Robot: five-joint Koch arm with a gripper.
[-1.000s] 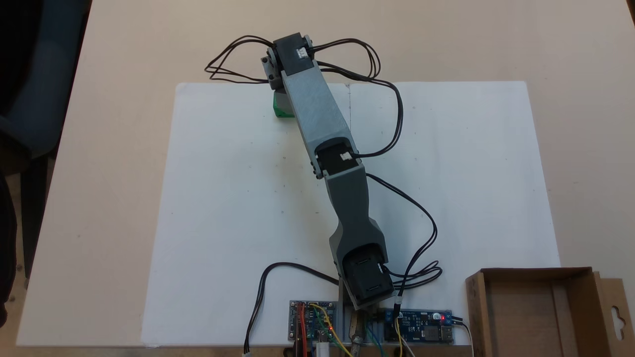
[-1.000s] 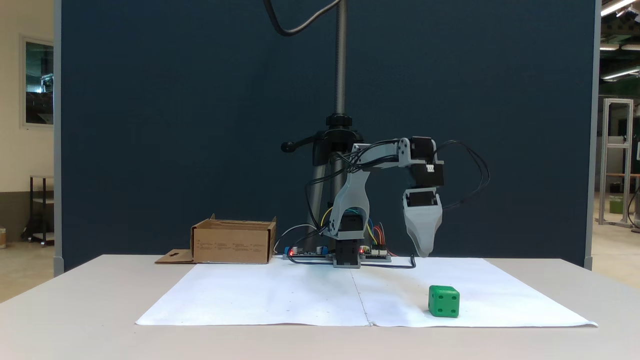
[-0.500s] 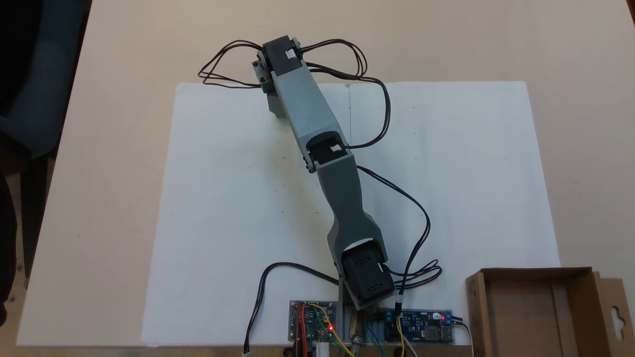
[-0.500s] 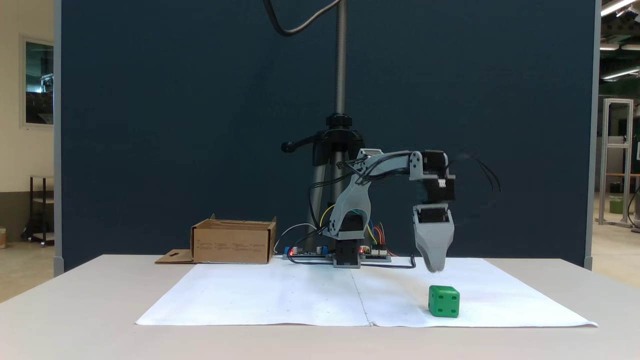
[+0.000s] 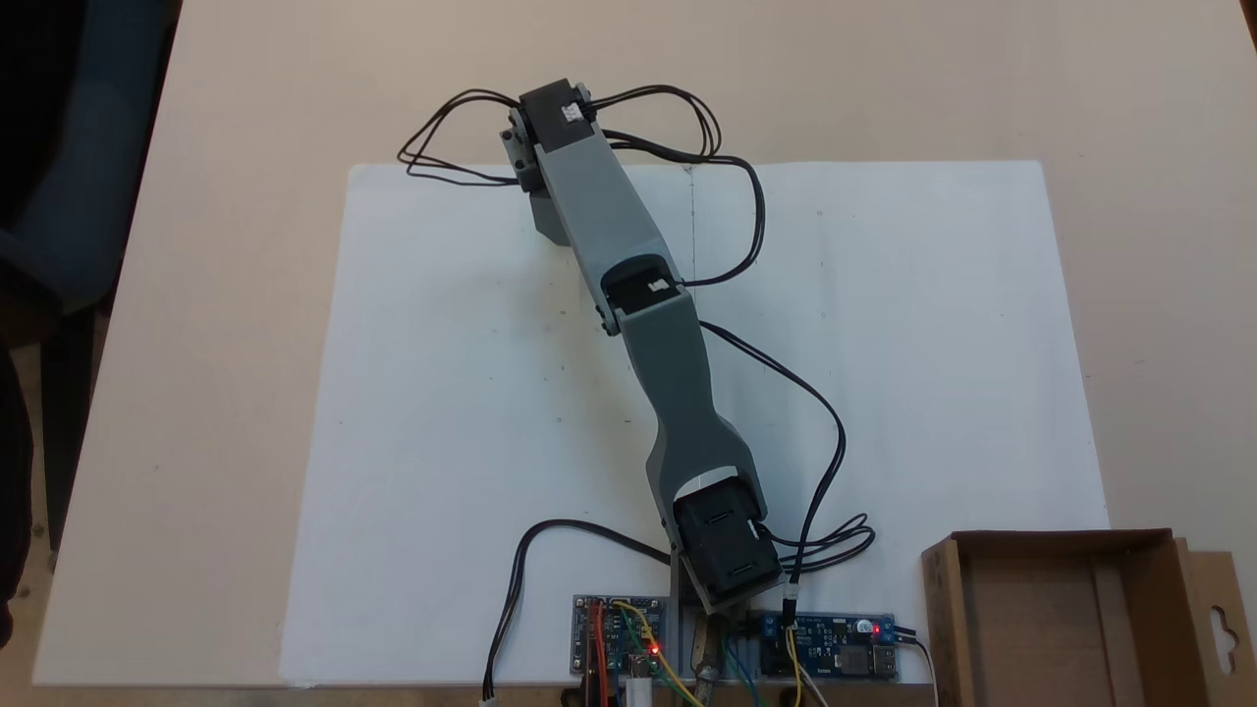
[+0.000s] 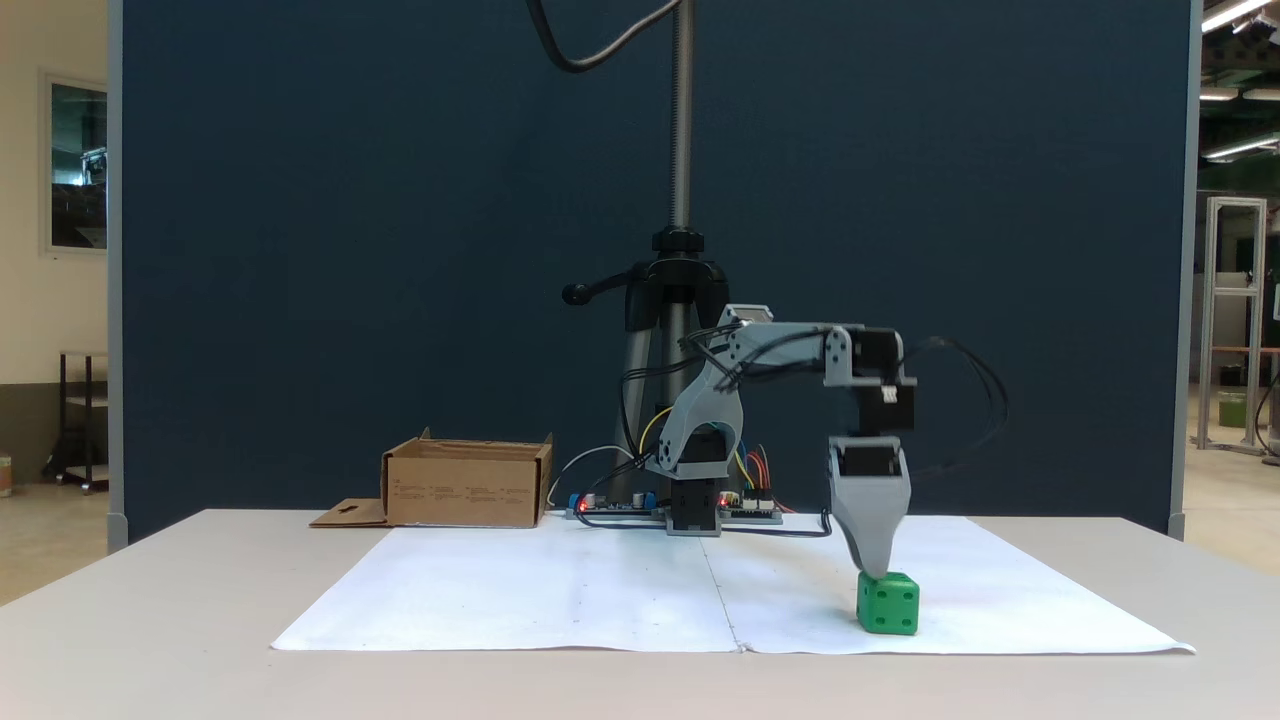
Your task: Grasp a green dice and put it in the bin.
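Reading from the left of the side-on fixed view, the cardboard box (image 6: 467,485) sat at the left middle of the frame, open top up, its flap lying flat on the table (image 6: 150,640) beside it; in the top-down fixed view the same box (image 5: 1061,628) filled the lower right corner, and nothing lay in the part of it that showed. At the centre stood the arm's base and its circuit boards (image 6: 610,503) on the far edge of the white paper sheet (image 6: 540,600). To the right of centre, low in the frame, the green dice (image 6: 888,604) rested on the paper.

Over the last second the claw (image 6: 873,572) had come straight down from well above the dice until its tip met the dice's top near the left edge. From above, the arm now covered the dice, of which a green corner had shown a second before.

Seen edge-on, the claw's two halves lay one behind the other, so how far it was parted, or whether it held anything, could not be told. The dice probably had not been lifted, since it sat flat on the paper. The task looked to be at the point of gripping, with the whole carry across to the box left to do.
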